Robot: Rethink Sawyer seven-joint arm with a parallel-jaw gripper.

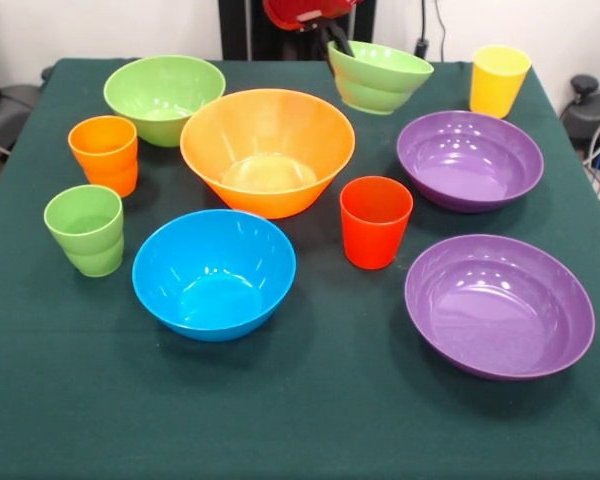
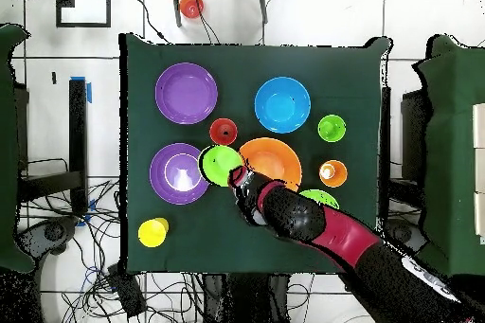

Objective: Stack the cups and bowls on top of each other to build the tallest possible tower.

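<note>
End effector (image 1: 337, 47) clenched on the rim of the small light-green bowl (image 1: 379, 77); bowl tilted, raised off the table (image 1: 310, 420).

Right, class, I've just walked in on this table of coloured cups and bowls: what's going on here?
The robot's hand grips the rim of the small light-green bowl, holding it tilted near the big orange bowl. No tower exists yet: the blue bowl, the other green bowl, both purple bowls and the four cups sit separately on the green cloth.
</note>
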